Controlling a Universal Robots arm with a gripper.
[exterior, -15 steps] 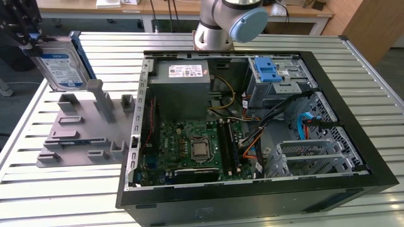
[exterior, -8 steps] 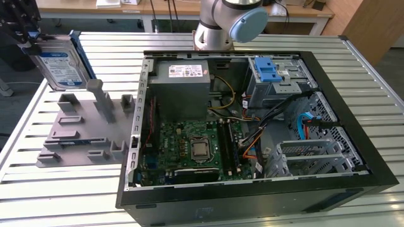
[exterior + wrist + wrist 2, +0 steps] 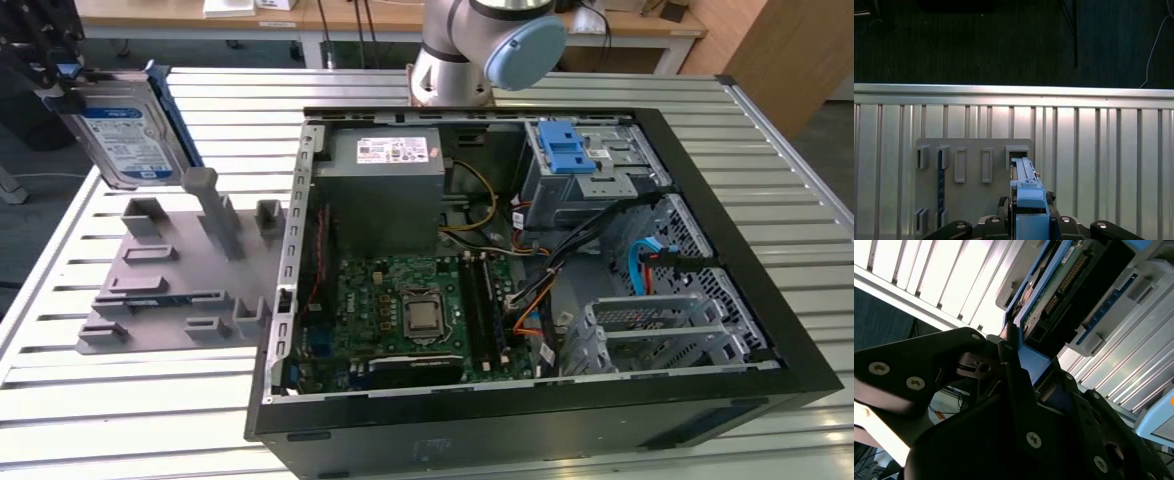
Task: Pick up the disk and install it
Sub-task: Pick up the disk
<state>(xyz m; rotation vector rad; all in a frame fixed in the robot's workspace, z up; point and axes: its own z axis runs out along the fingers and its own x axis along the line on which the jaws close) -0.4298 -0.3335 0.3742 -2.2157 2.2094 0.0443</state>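
The exterior view's edges cut off the pincer [image 3: 56, 80]; the arm [image 3: 483, 45] likewise. In the first wrist view the pincer hides the held end of the disk [image 3: 1026, 182].

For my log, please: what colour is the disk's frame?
The disk frame is blue; see second wrist view.

No print legible at this range.

- Disk [image 3: 123, 125], exterior view: white-and-blue label [image 3: 115, 142] across its face, with rows of small print. None can be read.
- Grey metal box [image 3: 387, 205] inside the computer case [image 3: 534, 420]: white sticker [image 3: 391, 150] on its top, with dark lines and marks too small to make out.
- Motherboard [image 3: 387, 300]: tiny white markings, unreadable.
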